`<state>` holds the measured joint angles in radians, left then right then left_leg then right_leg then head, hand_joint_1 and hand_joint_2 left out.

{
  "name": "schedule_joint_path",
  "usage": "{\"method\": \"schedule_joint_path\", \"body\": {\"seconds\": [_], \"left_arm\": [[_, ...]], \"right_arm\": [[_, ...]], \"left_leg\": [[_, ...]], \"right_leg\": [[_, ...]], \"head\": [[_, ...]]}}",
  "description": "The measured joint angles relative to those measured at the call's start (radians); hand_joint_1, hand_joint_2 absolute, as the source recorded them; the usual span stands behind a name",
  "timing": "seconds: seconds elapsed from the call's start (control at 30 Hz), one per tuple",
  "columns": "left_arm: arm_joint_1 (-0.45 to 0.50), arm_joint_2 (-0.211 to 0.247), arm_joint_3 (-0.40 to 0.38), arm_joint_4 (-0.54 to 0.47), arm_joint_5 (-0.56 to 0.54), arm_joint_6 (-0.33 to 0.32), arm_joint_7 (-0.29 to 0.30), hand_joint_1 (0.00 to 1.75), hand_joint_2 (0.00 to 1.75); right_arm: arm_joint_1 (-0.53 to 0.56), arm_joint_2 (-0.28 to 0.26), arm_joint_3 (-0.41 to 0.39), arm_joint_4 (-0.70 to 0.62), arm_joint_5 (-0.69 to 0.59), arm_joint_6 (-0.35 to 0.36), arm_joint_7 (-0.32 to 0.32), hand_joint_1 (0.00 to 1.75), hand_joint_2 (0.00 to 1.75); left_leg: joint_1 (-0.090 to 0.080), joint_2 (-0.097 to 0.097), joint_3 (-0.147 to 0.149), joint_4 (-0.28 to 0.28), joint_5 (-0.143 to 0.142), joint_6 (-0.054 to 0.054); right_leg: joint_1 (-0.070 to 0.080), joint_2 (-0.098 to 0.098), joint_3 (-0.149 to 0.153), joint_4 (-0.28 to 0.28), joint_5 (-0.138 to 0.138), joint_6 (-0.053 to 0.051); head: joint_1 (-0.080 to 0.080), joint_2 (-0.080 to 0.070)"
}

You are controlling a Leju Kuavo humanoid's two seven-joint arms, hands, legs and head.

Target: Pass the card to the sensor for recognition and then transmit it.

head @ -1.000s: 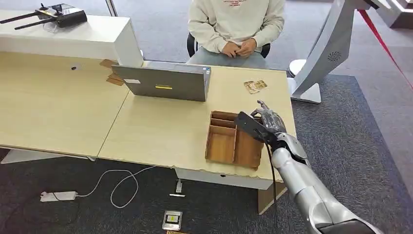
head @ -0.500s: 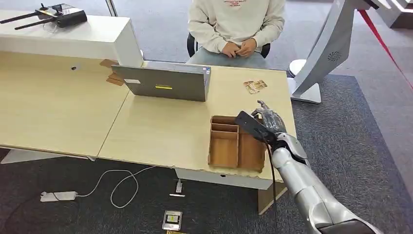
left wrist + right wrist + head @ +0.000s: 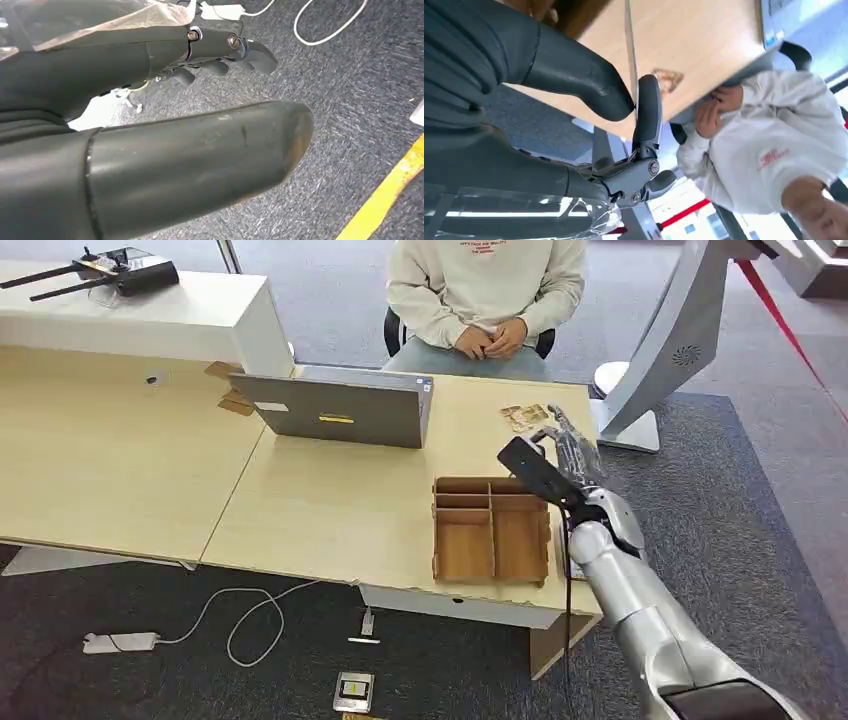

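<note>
Head view: right hand raised over the far right corner of the pale wooden surface, beyond the brown wooden divided tray. Patterned tan cards lie flat by the far edge, near a seated person in a cream sweatshirt.

Left wrist view: left hand over grey carpet, fingers loosely curled, holding nothing.

Right wrist view: thin pale card, seen edge-on, pinched between thumb and a dark finger.

Office: desk, laptop, carpet
</note>
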<state>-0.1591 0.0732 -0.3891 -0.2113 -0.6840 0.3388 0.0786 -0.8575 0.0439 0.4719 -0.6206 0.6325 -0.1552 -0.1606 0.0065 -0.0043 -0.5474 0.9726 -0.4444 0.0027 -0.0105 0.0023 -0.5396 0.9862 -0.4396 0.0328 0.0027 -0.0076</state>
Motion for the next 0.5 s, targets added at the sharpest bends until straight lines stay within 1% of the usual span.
{"method": "schedule_joint_path", "body": {"seconds": [0.07, 0.3, 0.37, 0.5], "left_arm": [[0.0, 0.0, 0.0, 0.0, -0.008, -0.001, -0.002, 0.0, 0.0], [-0.003, 0.0, 0.0, 0.0, -0.024, -0.006, -0.004, 0.0, 0.0], [-0.006, 0.0, 0.0, 0.0, -0.026, -0.008, -0.005, 0.0, 0.0], [-0.016, 0.0, 0.0, 0.0, -0.031, -0.016, -0.005, 0.0, 0.0]], "right_arm": [[-0.021, -0.013, -0.013, -0.019, -0.02, -0.037, -0.004, 1.75, 1.75], [-0.168, -0.087, -0.071, -0.075, -0.04, -0.039, 0.01, 1.75, 1.75], [-0.184, -0.096, -0.082, -0.083, -0.038, -0.041, 0.01, 1.75, 1.75], [-0.173, -0.1, -0.092, -0.087, -0.037, -0.054, 0.014, 1.75, 1.75]], "left_leg": [[0.0, 0.0, 0.0, 0.0, 0.0, 0.0], [-0.001, 0.0, 0.0, 0.0, 0.0, 0.0], [-0.001, 0.0, 0.0, 0.0, 0.0, 0.0], [0.0, 0.0, 0.0, 0.0, 0.0, 0.0]], "right_leg": [[0.0, 0.0, 0.0, 0.0, 0.0, 0.0], [-0.001, 0.0, 0.0, 0.0, 0.0, 0.0], [0.0, 0.001, 0.0, 0.0, 0.0, 0.0], [0.0, 0.001, 0.0, 0.0, 0.0, 0.0]], "head": [[0.0, 0.0], [0.0, 0.0], [0.0, 0.0], [0.0, 0.0]]}}
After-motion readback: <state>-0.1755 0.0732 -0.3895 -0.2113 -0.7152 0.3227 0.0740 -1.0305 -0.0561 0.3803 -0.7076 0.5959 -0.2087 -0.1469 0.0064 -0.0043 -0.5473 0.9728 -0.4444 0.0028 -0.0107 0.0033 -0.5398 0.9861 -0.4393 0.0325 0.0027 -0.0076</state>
